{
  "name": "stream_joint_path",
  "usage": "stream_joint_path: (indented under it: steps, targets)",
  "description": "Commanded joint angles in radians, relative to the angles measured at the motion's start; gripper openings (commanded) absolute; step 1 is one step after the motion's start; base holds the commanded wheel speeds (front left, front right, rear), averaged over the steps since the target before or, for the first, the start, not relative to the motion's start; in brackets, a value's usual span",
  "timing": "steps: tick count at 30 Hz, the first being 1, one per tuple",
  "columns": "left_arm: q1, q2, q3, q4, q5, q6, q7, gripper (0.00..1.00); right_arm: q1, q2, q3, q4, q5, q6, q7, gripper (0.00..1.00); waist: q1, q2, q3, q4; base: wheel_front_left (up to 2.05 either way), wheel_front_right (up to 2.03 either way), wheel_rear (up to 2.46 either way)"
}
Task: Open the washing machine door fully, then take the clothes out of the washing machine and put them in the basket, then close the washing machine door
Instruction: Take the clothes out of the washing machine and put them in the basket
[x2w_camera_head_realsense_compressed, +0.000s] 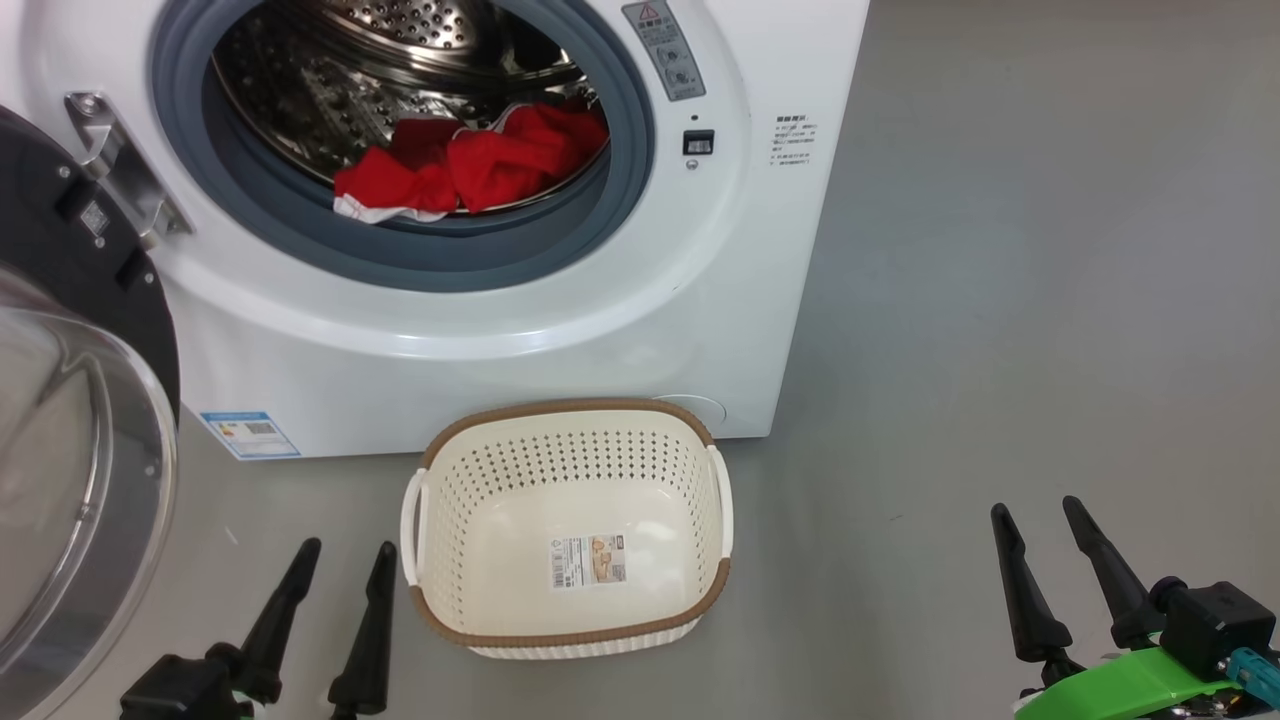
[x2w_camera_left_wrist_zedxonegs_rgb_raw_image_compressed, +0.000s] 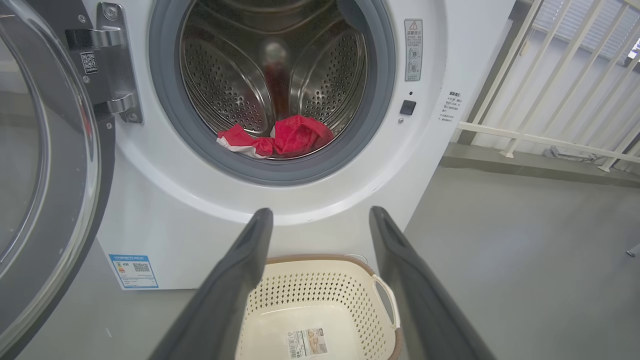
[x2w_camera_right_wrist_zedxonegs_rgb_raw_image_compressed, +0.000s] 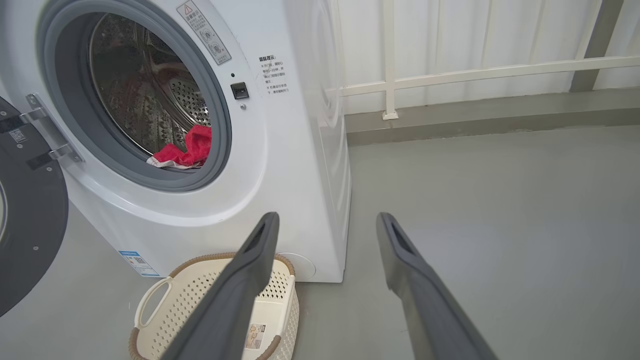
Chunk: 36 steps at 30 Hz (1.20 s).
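We see the clothes (x2w_camera_head_realsense_compressed: 470, 165) lying low inside the washing machine (x2w_camera_head_realsense_compressed: 600, 320). The washing machine door (x2w_camera_head_realsense_compressed: 90, 480) stands open at its left, and the basket (x2w_camera_head_realsense_compressed: 560, 408) sits on the floor just before it. Our left fingers (x2w_camera_head_realsense_compressed: 285, 600) and right fingers (x2w_camera_head_realsense_compressed: 1020, 580) are spread apart, holding nothing.

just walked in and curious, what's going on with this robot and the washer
The washing machine door stands open. The red clothes lie inside the washing machine, at the front of its drum. The basket stands before it on the floor, with no clothes inside. The left gripper and right gripper hover open, holding nothing.
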Motion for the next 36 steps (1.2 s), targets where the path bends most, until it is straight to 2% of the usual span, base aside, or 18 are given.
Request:
stream_joint_path:
  steps: [1,24,36]
  targets:
    - [-0.043,0.021,0.032,-0.028,-0.004,-0.006,-0.008,1.0,-0.031,-0.011,0.026,-0.024,-0.002,0.005,-0.007,1.0,0.0,0.0,0.001,0.0,0.61,-0.61,0.0]
    - [-0.079,0.016,0.04,-0.026,-0.008,-0.006,-0.008,1.0,-0.048,-0.005,0.032,-0.022,-0.002,0.005,-0.007,1.0,0.0,0.0,0.024,0.003,0.71,-0.71,0.0]
    - [-0.084,0.005,0.042,-0.009,-0.009,-0.006,-0.008,1.0,-0.048,-0.003,0.039,-0.019,-0.002,0.005,-0.007,1.0,0.0,0.0,0.026,0.008,0.11,-0.11,0.0]
